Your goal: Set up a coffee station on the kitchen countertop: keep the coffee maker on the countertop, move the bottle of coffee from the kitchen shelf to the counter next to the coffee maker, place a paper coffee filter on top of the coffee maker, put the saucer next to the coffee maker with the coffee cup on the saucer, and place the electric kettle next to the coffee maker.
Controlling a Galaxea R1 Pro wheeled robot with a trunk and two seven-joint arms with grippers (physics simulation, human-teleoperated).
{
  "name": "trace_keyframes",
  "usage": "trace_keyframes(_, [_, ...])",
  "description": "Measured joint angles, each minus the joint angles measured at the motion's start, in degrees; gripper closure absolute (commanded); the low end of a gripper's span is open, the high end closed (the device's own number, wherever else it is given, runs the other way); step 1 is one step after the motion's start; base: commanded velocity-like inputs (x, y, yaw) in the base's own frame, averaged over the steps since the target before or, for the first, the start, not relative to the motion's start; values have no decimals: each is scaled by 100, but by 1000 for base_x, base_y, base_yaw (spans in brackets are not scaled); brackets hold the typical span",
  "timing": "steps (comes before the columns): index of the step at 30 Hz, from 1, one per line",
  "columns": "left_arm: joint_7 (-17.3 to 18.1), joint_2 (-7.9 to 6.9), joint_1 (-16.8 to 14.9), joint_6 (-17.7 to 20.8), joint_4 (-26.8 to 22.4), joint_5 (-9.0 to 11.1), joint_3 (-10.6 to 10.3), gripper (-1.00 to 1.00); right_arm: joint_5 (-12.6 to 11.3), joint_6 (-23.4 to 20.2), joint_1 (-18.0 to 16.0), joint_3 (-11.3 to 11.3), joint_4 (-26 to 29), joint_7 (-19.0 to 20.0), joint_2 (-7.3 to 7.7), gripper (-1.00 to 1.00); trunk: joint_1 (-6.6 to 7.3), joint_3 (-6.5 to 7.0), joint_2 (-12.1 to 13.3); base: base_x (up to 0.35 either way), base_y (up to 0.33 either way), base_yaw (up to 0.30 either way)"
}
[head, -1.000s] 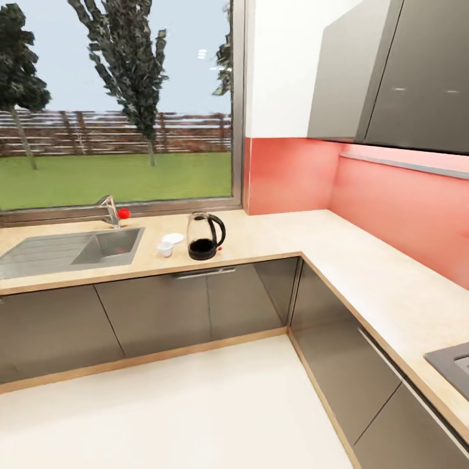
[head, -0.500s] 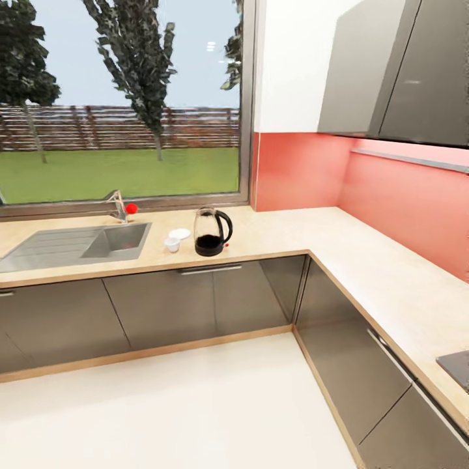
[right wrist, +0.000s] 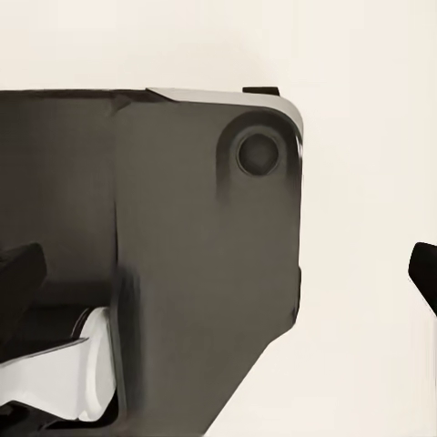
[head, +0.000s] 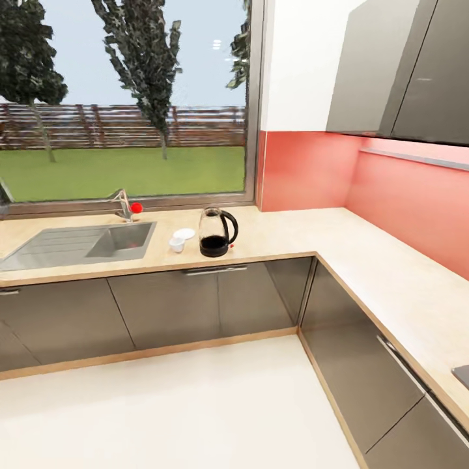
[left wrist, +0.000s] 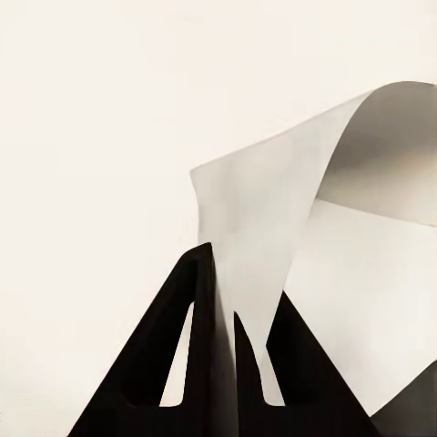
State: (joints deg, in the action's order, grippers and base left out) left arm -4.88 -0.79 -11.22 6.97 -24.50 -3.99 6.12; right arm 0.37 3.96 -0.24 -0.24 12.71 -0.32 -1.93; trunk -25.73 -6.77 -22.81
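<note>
Electric kettle (head: 217, 232): upright on the table (head: 365, 260) in the head view, close to the front edge, black handle turned toward the corner, dark liquid low in the glass. Just beside it, toward the sink (head: 98, 242): saucer (head: 184, 234) lying flat, and coffee cup (head: 176, 244) standing on the wood a little in front of the saucer, off it; cannot tell whether touching. Farther along, behind the sink: faucet (head: 122, 205) with a red knob, under a wide window (head: 124, 98) onto grass, trees and a fence. L-shaped table, running on past the corner along the red backsplash (head: 306, 169), with glossy dark-grey cabinet fronts (head: 195, 306) below and grey wall cabinets (head: 404, 71) above. Pale floor (head: 182, 410) across the near part of the view.

Seen from the left wrist: left gripper (left wrist: 228, 300) with both black fingers pinched together on the paper coffee filter (left wrist: 273, 228), a pale sheet clamped at its lower edge and curling up and outward beyond the fingertips. Plain cream floor behind.

Seen from the right wrist: right gripper (right wrist: 223, 273) spread wide, one black fingertip at each edge of the picture, holding nothing. Between them, farther off, a large dark-grey part of the robot's own body (right wrist: 182, 228) with a round recess near its corner, against the same cream floor
</note>
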Motion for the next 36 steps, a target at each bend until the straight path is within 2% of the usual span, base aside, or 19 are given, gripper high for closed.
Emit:
trace_keyframes(22, [22, -21, 0, 1, 2, 23, 76, 100, 3, 0, 0, 12, -13, 0, -9, -100, 0, 0, 0, 245, 223, 272])
trace_keyframes(36, [26, -30, 0, -2, 2, 23, 86, 100, 3, 0, 0, 29, -13, 8, -9, -100, 0, 12, 0, 236, 244, 92])
